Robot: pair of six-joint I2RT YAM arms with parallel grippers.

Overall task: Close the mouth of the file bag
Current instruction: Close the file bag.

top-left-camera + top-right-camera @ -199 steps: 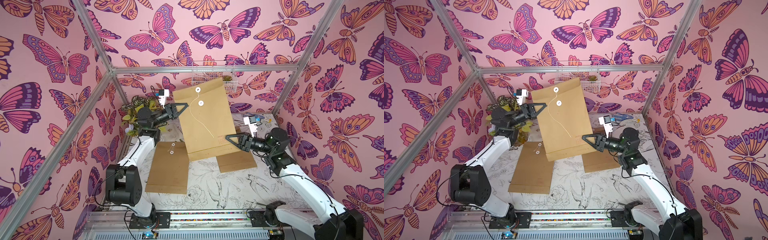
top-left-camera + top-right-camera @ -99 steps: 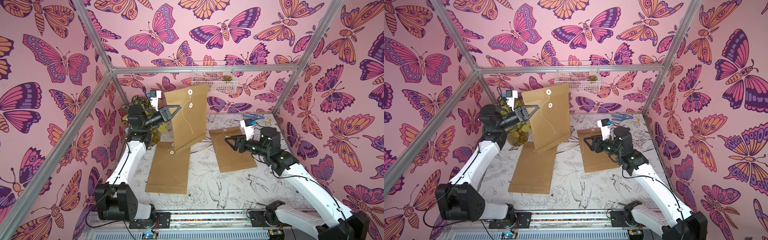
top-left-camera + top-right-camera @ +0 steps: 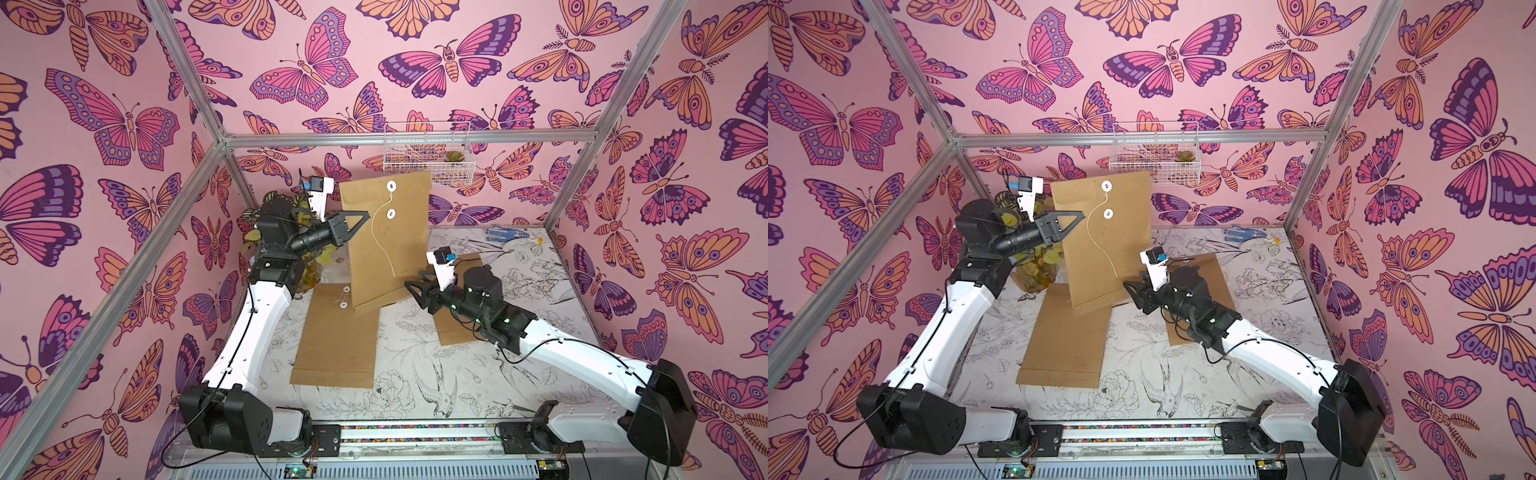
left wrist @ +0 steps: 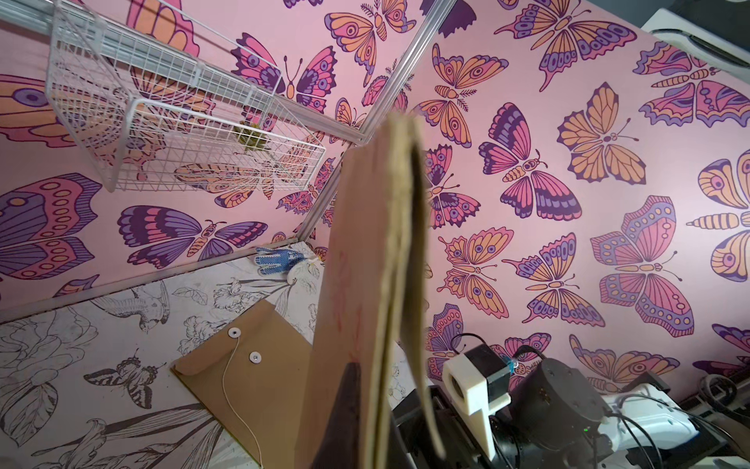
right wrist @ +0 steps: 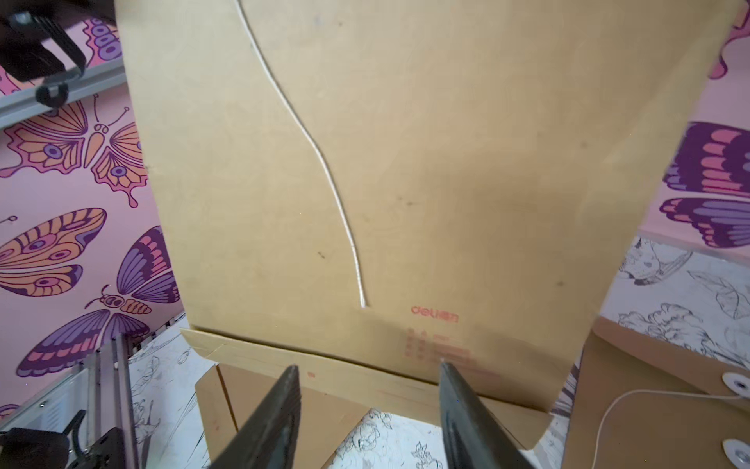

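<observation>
A brown file bag [image 3: 386, 249] [image 3: 1104, 249] hangs upright above the table, with my left gripper [image 3: 358, 219] [image 3: 1076, 218] shut on its left edge. Two white buttons [image 3: 390, 185] sit near its top, and a white string [image 3: 380, 241] [image 5: 324, 162] hangs loose down its face. The left wrist view shows the bag [image 4: 377, 264] edge-on, its flap standing slightly off the body. My right gripper [image 3: 412, 284] [image 3: 1128, 286] [image 5: 369, 367] is open at the bag's lower right corner, its fingers [image 5: 280, 406] just short of the bottom edge, holding nothing.
A second file bag [image 3: 336, 336] lies flat under the hanging one. A third [image 3: 455, 332] lies beneath my right arm. A potted plant [image 3: 309, 272] stands behind my left arm. A wire basket [image 3: 428, 153] hangs on the back wall and a blue glove [image 3: 505, 235] lies at the back right.
My right gripper came off the bag's lower right edge, opened wider and moved left to its bottom corner. My left arm swung the bag left, then partly back.
</observation>
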